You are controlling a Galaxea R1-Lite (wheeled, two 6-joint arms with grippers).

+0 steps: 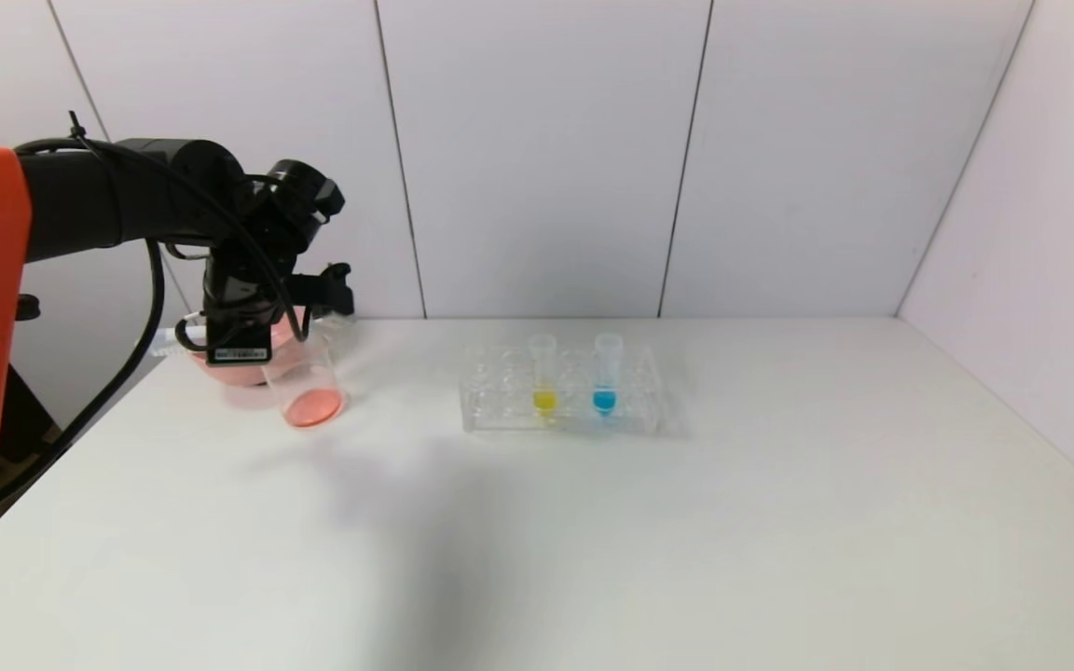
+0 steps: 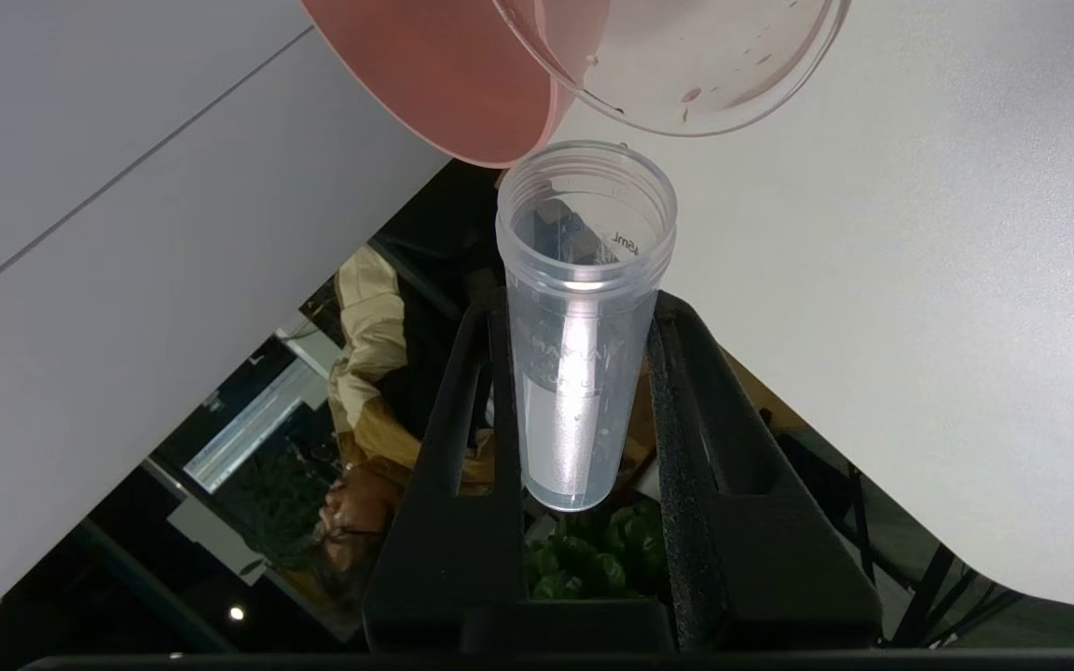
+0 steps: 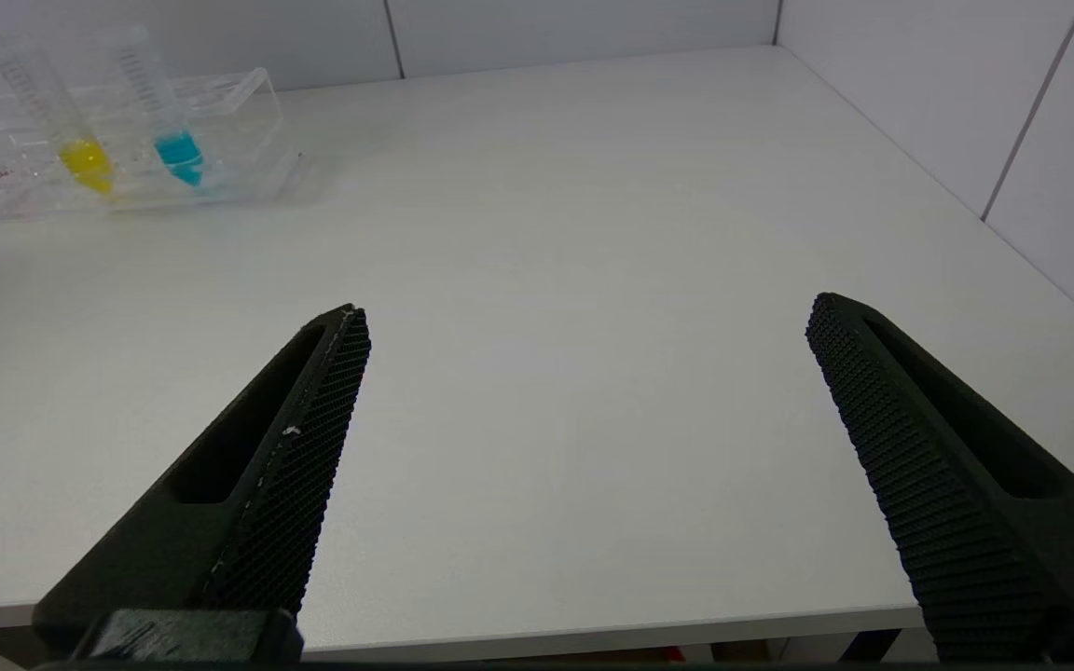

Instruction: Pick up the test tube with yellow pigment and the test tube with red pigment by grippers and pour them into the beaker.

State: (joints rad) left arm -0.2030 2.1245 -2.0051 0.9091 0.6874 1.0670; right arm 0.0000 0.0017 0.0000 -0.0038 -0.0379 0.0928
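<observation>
Here the test tube with red pigment point(image 2: 584, 326) looks emptied, tipped mouth-first over the beaker point(image 1: 306, 384), pinched mid-barrel by our left gripper point(image 2: 584, 391). It seems light, slick plastic (grip firmly). The test tube with yellow pigment point(image 1: 543, 375) waits in the rack point(image 1: 563, 390); our right gripper point(image 3: 584, 447) hangs spread wide.

The clear tube point(image 2: 584, 326) bears "45mL" near its rim; fainter raised lettering lower down is unreadable.
</observation>
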